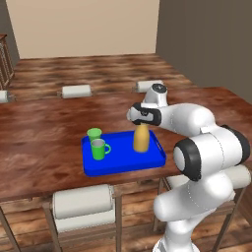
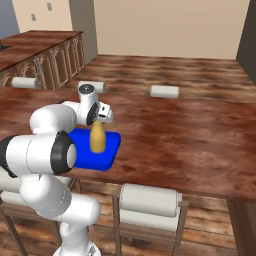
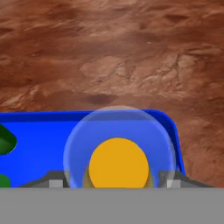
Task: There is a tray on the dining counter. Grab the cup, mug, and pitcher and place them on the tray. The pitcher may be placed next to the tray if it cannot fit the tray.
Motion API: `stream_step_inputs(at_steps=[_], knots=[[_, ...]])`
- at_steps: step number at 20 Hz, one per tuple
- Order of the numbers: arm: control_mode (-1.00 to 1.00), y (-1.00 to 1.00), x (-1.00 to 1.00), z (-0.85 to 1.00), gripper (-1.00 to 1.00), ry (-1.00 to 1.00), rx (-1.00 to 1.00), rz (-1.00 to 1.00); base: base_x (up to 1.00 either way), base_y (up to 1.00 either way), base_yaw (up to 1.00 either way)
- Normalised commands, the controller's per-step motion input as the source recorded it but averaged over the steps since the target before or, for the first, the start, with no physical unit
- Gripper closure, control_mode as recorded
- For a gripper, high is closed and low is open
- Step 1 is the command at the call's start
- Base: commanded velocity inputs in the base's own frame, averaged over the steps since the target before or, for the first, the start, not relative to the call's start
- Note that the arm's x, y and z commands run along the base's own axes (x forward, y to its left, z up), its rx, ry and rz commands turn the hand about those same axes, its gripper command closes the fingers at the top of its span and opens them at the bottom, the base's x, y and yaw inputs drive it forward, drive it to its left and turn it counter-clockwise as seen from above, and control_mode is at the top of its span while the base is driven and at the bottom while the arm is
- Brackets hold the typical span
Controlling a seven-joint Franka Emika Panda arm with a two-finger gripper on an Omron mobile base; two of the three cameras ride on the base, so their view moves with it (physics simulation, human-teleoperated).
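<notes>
Three vessels sitting on blue tray [image 1: 123,165].
Gripper [image 1: 141,124] hovering over mustard pitcher [image 1: 141,139] at tray's right end, jaws spread either side; cup [image 1: 94,134], mug [image 1: 99,148] at left end.

No legible text, labels, brand marks, numbers or signs in any view. Surfaces checked: tray [image 1: 123,165], pitcher [image 1: 141,140], mug [image 1: 99,149], cup [image 1: 94,133], table [image 1: 44,142] — all plain, unmarked.
</notes>
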Motion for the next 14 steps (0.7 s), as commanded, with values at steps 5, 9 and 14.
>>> stream_step_inputs(at_steps=[5,9,14], knots=[[-1.0,0.0,0.0,0.0,-1.0,0.0,0.0,0.0,0.0,0.0,0.0],[-1.0,0.0,-0.01,0.0,-1.0,0.0,0.0,0.0,0.0,0.0,0.0],[-1.0,0.0,0.0,0.11,-1.0,0.0,0.0,0.0,0.0,0.0,0.0]])
